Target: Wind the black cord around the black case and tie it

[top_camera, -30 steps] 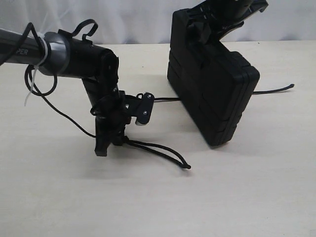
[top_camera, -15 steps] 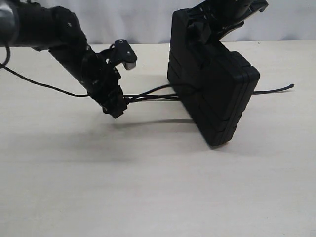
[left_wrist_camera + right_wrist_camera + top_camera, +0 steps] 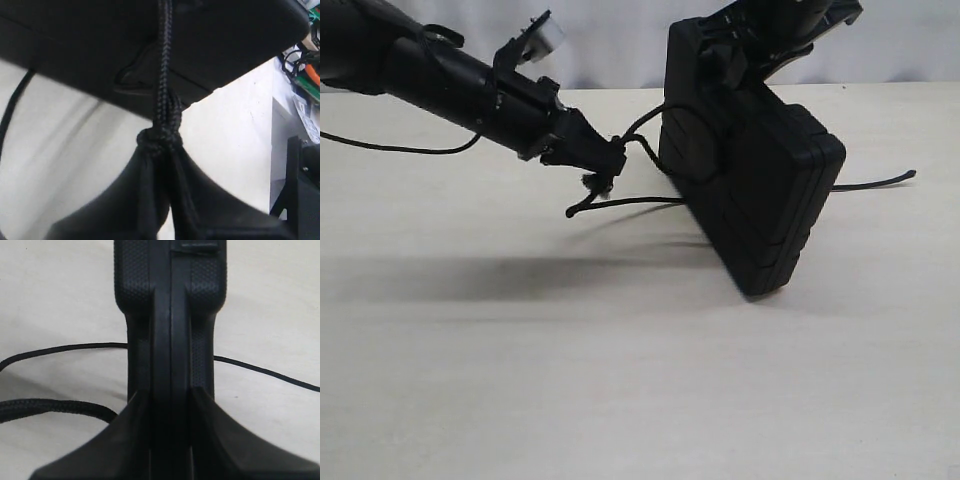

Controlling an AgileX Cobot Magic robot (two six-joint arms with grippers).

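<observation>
Exterior: props the black case [image 3: 760, 200] tilted on a lower edge toward the far right of the worktop [image 3: 620, 380], right claw [image 3: 760, 50] clamped on its top, seemingly to leave room for passing the black cord [image 3: 630, 201] round. Pinches that cord in the left claw [image 3: 608, 168], now raised just beside the case's left face instead of low by the worktop with a loop trailing as a second ago. Left wrist: shows jaws closed tight on the cord at a knot, cord running straight to the case. Right wrist: shows jaws part-spread, gripping the case's rim from both sides, cord lying across the worktop behind.
</observation>
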